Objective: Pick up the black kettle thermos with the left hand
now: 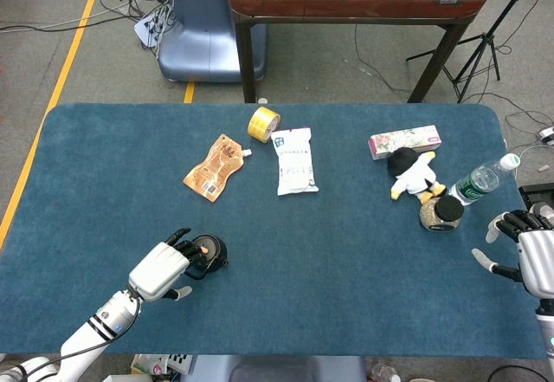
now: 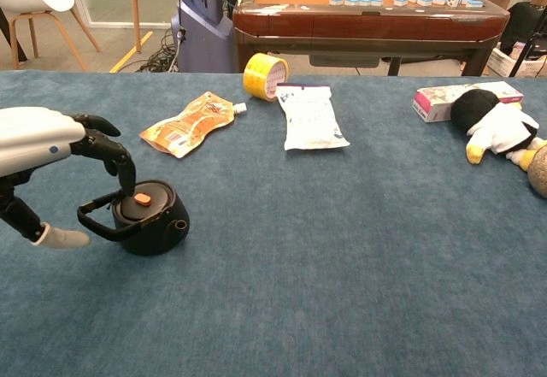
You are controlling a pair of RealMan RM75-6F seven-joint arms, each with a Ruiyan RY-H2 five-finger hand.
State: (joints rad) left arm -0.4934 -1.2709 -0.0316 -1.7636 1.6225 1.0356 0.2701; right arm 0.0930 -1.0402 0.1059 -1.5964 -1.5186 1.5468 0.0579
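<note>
Under left hand point(image 2: 51, 142): upright kettle thermos point(image 2: 147, 217), handle seemingly leftward.

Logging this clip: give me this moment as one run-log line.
phase: reach | left hand: open, fingers over black kettle thermos, not gripping | thermos: upright on blue table | right hand: open, idle at table edge

blue-carpeted table point(image 1: 346, 252): black kettle thermos point(image 1: 208, 251) near left; orange pouch point(image 1: 214, 167), yellow tape roll point(image 1: 263, 124), white packet point(image 1: 294, 160) far centre; pink box point(image 1: 404, 140), penguin plush point(image 1: 414, 172), jar point(image 1: 441, 213), water bottle point(image 1: 481, 178) right.
</note>
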